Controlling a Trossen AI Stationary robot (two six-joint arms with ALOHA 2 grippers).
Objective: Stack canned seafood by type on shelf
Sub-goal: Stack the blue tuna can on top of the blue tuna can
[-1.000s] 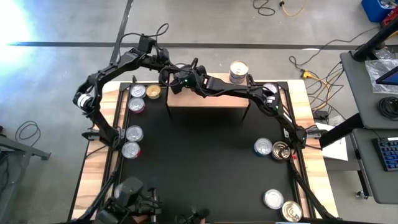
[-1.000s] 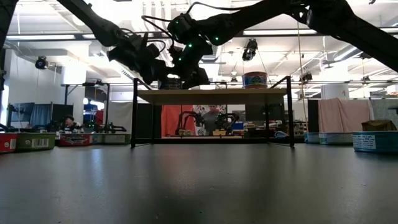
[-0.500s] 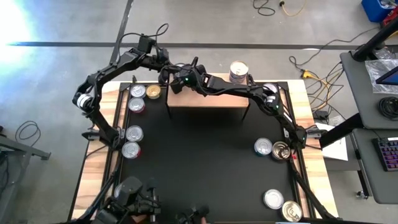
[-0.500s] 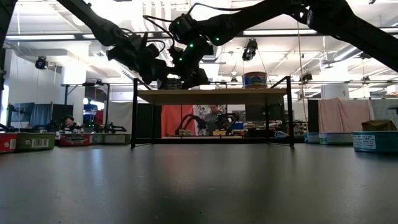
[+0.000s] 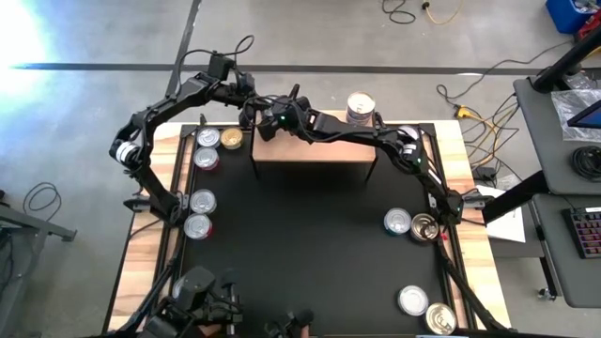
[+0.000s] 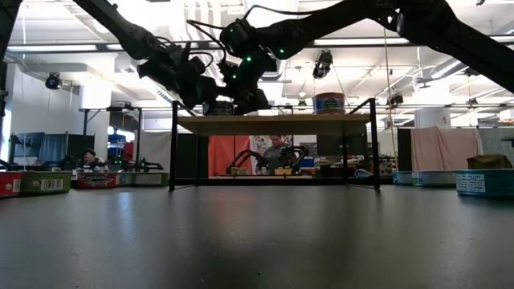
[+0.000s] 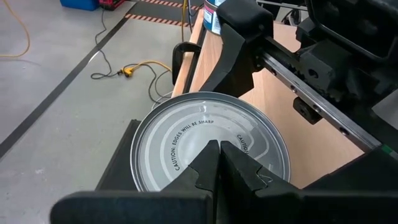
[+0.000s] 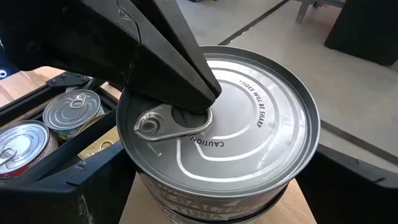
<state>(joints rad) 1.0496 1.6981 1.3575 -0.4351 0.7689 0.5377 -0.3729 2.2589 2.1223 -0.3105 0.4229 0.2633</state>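
Black mat carries scattered tins below the shelf.

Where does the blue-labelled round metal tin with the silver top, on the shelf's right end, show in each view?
High view: the blue-labelled round metal tin is at the shelf's back right corner.
Low view: the tin stands on the shelf, right of centre.
Left wrist view: the tin is at the top edge, partly cut off.
Right wrist view: not in it.
Shared landmark: the shelf's light wood top.
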